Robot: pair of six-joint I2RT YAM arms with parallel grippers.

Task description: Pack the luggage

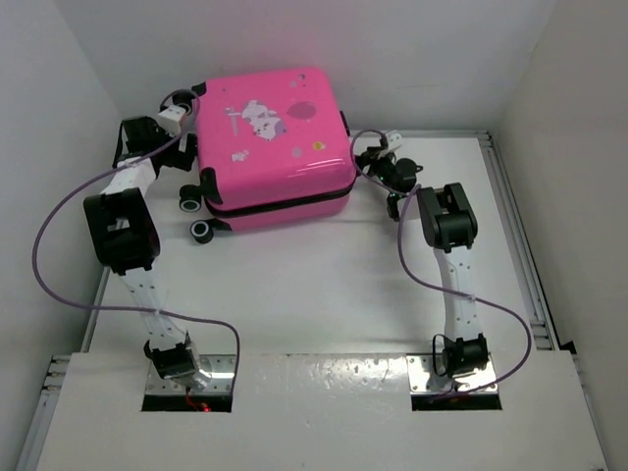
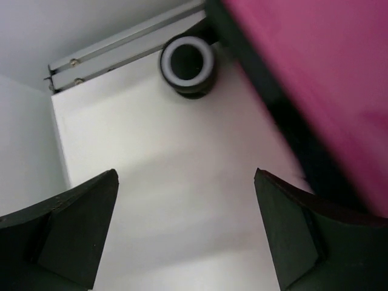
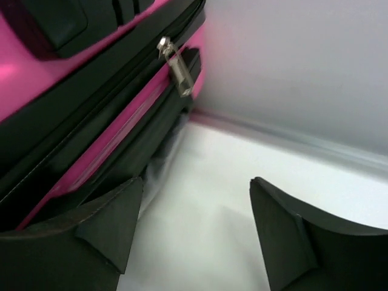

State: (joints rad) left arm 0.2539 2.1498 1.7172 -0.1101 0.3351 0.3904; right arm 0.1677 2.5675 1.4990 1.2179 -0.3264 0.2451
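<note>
Luggage (image 1: 270, 147) is lying closed and flat at the 12 o'clock end of the table (image 1: 324, 294) in the top view, which is showing its whole pink lid with the white cartoon print. The left wrist view is giving only a pink edge at 2 o'clock and one wheel (image 2: 187, 63) at 12 o'clock, and the right wrist view alone is revealing the metal zipper pull (image 3: 179, 73) hanging at 11 o'clock. At the luggage's 9 o'clock side the left gripper (image 2: 185, 182) is hovering, and at its 3 o'clock side the right gripper (image 3: 197, 185), both with fingers standing wide apart and gripping nothing.
</note>
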